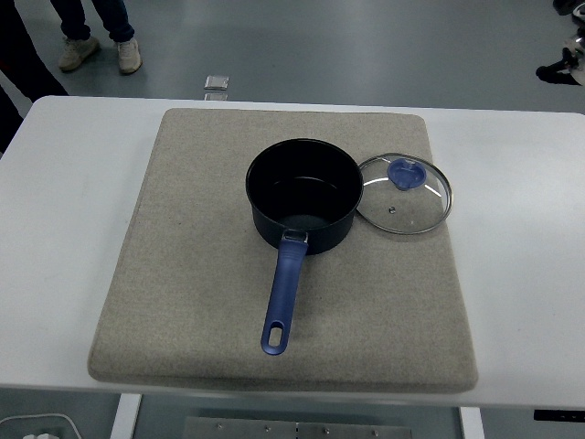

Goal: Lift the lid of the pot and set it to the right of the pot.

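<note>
Lid [403, 194] sits flat on the mat [183, 274], knob up, directly right of the pot [302, 195]. Its left rim touches or very nearly touches the pot wall; we can't resolve a gap from this view. Blue knob [406, 173] sits on the far half of the lid, away from the near table edge. Glass with a metal rim, round, so no long axis to line up on; the knob is the only grasp feature that matters.

Pot is open, empty as far as we can see, roughly mid-mat. Its blue handle [282, 302] runs toward the near edge, well clear of the lid.

Right hand [567, 69] is the only robot part we see: a sliver at the right frame edge, far-right of the pot and well apart from the lid, holding nothing. Too little of it shows to say whether it's slack or clenched, so we can't tell. The lid lies near-left of it. Left arm isn't in frame at all, so right is the nearer arm by default.

We judge the placement done: lid off, right of the pot, resting stably. If any correction were wanted, it'd be a right-arm reach back in toward the knob.

A person's shoes [99, 53] show on the floor beyond the table's far-left corner, not involved.
</note>
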Action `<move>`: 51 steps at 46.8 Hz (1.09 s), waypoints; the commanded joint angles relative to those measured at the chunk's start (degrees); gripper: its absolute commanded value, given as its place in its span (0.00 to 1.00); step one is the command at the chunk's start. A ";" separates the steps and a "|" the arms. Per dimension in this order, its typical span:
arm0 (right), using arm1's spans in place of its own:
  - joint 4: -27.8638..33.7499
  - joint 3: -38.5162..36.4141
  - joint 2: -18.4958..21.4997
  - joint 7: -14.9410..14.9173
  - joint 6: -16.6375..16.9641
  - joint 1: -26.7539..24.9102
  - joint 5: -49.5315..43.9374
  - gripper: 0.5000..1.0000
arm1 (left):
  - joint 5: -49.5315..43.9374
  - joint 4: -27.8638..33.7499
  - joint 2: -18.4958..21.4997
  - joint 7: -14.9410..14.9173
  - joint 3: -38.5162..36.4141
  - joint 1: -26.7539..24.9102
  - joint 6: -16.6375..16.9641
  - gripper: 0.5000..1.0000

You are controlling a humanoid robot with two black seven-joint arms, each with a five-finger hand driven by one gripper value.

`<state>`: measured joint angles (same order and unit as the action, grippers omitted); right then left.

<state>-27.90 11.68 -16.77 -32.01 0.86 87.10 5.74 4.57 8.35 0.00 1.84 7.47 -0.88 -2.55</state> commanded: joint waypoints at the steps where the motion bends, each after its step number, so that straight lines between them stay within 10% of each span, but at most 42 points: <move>1: 0.22 0.01 0.25 3.35 -0.06 -0.44 7.26 0.83 | 0.00 0.00 0.00 0.00 0.00 0.00 0.00 1.00; 23: 0.83 -0.25 2.44 13.99 -7.44 -6.42 24.40 0.83 | 0.00 0.00 0.00 0.00 0.00 0.00 0.00 1.00; 51: -1.01 -0.25 4.99 17.33 -8.59 -14.42 24.05 0.83 | 0.00 0.00 0.00 0.00 0.00 0.00 0.00 1.00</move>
<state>-28.89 11.46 -11.77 -14.95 -7.64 72.69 30.14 4.57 8.35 0.00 1.85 7.47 -0.88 -2.55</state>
